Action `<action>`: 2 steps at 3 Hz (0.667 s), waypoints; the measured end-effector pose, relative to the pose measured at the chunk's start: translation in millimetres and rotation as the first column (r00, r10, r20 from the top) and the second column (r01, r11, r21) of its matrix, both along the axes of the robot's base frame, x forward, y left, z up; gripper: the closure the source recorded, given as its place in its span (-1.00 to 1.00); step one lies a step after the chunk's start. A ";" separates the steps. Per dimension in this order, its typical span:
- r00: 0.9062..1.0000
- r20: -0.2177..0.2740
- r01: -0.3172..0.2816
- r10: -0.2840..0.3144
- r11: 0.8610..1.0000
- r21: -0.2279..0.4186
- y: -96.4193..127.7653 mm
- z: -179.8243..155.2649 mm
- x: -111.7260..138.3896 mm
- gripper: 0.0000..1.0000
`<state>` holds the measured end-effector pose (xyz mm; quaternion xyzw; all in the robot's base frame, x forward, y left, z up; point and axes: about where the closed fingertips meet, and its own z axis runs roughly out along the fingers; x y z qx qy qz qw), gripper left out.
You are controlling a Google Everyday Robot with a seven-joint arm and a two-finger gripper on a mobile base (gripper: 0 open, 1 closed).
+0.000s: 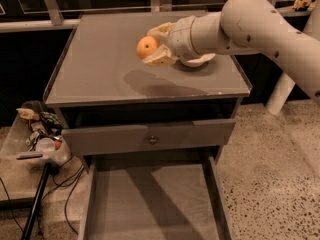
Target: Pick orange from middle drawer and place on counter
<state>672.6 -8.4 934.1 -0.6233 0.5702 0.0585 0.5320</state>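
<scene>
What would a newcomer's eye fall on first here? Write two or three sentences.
The bright orange stands out, gripped in the pale claw above the gray counter. Next comes the thick white arm reaching in from the right. Below, the middle drawer stands pulled out.

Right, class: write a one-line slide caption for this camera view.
The tool holds the orange above the counter, the middle drawer open below.

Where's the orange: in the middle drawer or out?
Out: the end effector grips the orange above the counter, shadow beneath; the middle drawer stands open below.
</scene>
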 end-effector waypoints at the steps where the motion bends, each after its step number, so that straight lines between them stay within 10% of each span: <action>1: 0.999 -0.048 0.000 0.000 1.000 -0.003 3.5 -11.6 12.2 1.00; 2: 0.995 -0.096 -0.012 0.010 1.000 -0.021 5.7 -22.3 19.4 1.00</action>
